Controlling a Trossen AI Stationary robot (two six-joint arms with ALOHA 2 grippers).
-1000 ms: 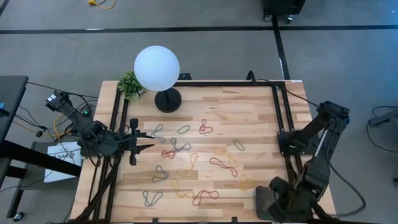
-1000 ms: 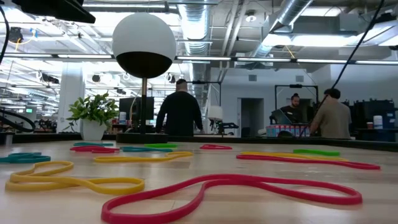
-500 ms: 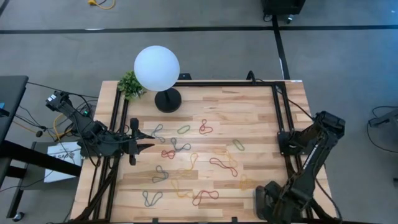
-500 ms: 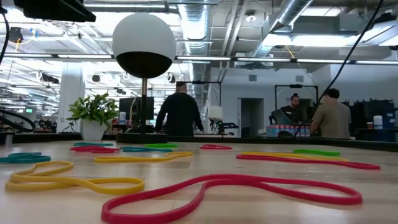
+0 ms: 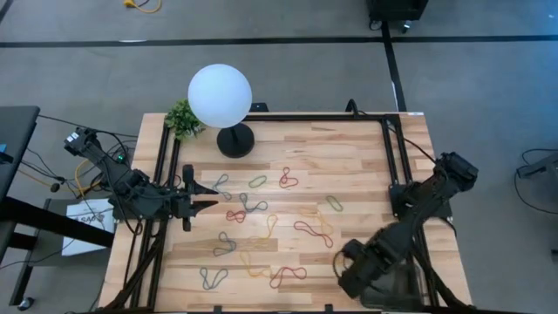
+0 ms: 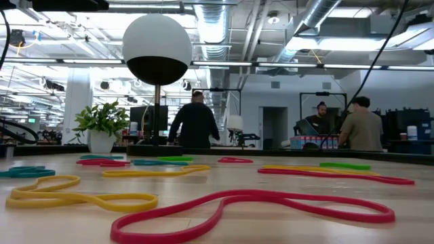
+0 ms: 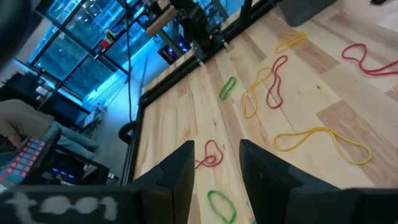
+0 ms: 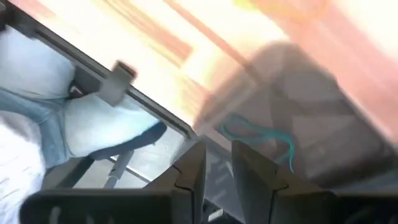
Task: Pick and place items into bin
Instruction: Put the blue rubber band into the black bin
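Note:
Several rubber-band items lie flat on the wooden table: a red one (image 5: 288, 276) and a yellow one (image 5: 253, 262) near the front edge, a green one (image 5: 334, 203) further back. The dark mesh bin (image 5: 406, 284) stands at the near right corner, partly under my right arm. A teal band (image 8: 258, 138) lies inside the bin (image 8: 305, 106). My right gripper (image 5: 349, 266) hangs open, pointing steeply down, just left of the bin and above the table. My left gripper (image 5: 206, 206) stands open at the left side, pointing toward the bands, nothing between its fingers (image 7: 186, 171).
A white globe lamp (image 5: 220, 96) on a black base and a small plant (image 5: 183, 118) stand at the far left. Black frame rails (image 5: 388, 174) run along both sides of the table. In the low view, people stand in the room beyond the table.
My right gripper has swung from above the bin toward the table's left and sunk a little, now over the bare wood beside the bin. My left gripper has stayed in place and rolled slightly about its own line.

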